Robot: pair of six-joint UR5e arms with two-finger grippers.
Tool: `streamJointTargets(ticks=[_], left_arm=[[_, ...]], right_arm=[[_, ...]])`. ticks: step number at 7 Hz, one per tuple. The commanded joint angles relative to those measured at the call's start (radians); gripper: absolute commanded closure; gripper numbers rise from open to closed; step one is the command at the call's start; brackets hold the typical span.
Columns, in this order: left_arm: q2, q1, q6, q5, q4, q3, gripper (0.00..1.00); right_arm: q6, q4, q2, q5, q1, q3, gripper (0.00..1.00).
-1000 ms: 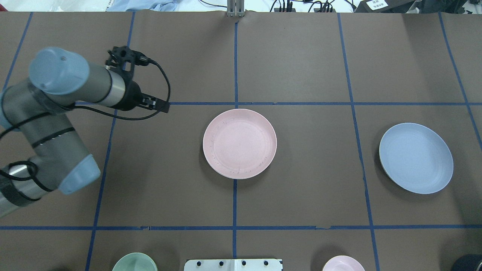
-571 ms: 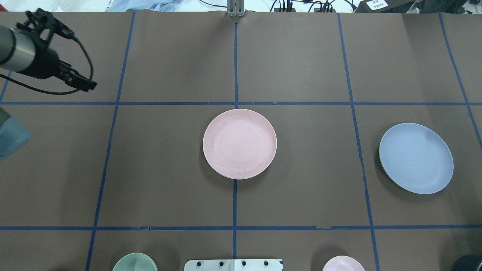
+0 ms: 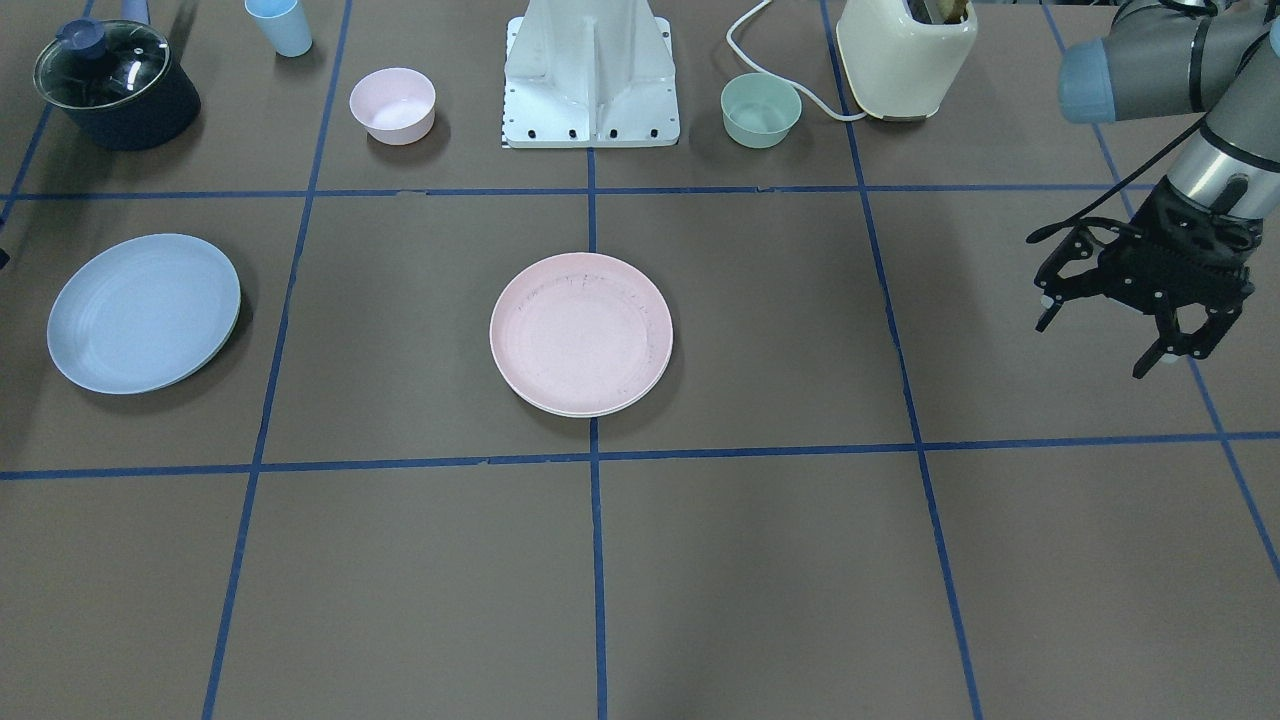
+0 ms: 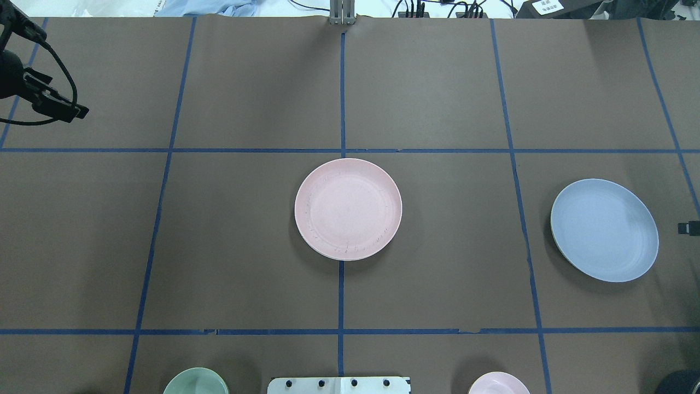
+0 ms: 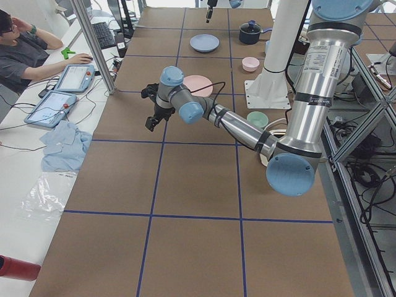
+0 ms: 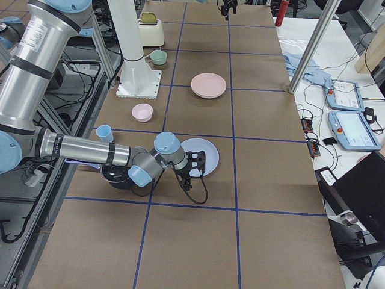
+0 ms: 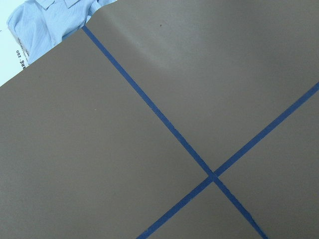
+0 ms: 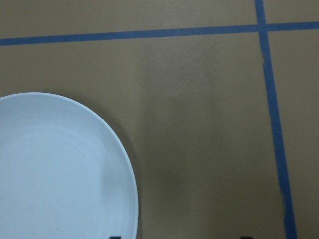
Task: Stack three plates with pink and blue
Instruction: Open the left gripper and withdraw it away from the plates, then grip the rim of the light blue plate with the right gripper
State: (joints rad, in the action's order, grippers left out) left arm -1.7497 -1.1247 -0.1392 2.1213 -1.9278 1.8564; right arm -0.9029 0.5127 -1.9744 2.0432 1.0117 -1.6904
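Observation:
The pale pink plate (image 4: pixel 348 209) lies at the table's middle, also in the front-facing view (image 3: pixel 581 333). A thin pale edge shows under its rim; I see no separate cream-white plate. The pale blue plate (image 4: pixel 604 230) lies on my right side and shows in the right wrist view (image 8: pixel 60 169). My left gripper (image 3: pixel 1092 345) is open and empty, hovering far from the pink plate on my left. Only the tip of my right gripper (image 4: pixel 688 228) shows, just beside the blue plate's outer rim. In the right wrist view its fingertips (image 8: pixel 114 237) stand wide apart.
Near the robot base (image 3: pixel 591 75) stand a small pink bowl (image 3: pixel 393 105), a small green bowl (image 3: pixel 761 110), a cream toaster (image 3: pixel 905 55), a dark lidded pot (image 3: pixel 115 85) and a blue cup (image 3: pixel 279 25). A blue cloth (image 7: pixel 45 25) lies past the table's far edge.
My left arm has swung away from the pink plate toward the far left and mostly left the overhead view. My right gripper's tip has appeared at the right edge beside the blue plate.

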Motion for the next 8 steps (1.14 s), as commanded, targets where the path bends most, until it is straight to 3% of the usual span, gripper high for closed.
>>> streamJointTargets(ticks=[1, 2, 3, 4, 5, 8], left_arm=[[0.001, 0.0, -0.003, 0.0, -0.005, 0.001, 0.0], [0.001, 0.0, -0.007, -0.001, -0.005, 0.001, 0.0], [0.001, 0.002, -0.007, 0.0, -0.005, 0.001, 0.0], [0.001, 0.002, -0.008, -0.001, -0.005, 0.0, 0.0], [0.001, 0.002, -0.01, -0.001, -0.007, 0.0, 0.0], [-0.001, 0.005, -0.025, -0.001, -0.007, -0.006, 0.0]], right_arm=[[-0.088, -0.02, 0.035, -0.105, -0.14, 0.009, 0.25], [-0.088, -0.022, 0.037, -0.118, -0.168, 0.023, 0.3], [-0.087, -0.02, 0.036, -0.118, -0.177, 0.026, 0.69], [-0.087, -0.022, 0.034, -0.118, -0.186, 0.032, 0.79], [-0.087, -0.022, 0.034, -0.118, -0.185, 0.035, 1.0], [-0.087, -0.017, 0.037, -0.095, -0.173, -0.047, 1.0]])
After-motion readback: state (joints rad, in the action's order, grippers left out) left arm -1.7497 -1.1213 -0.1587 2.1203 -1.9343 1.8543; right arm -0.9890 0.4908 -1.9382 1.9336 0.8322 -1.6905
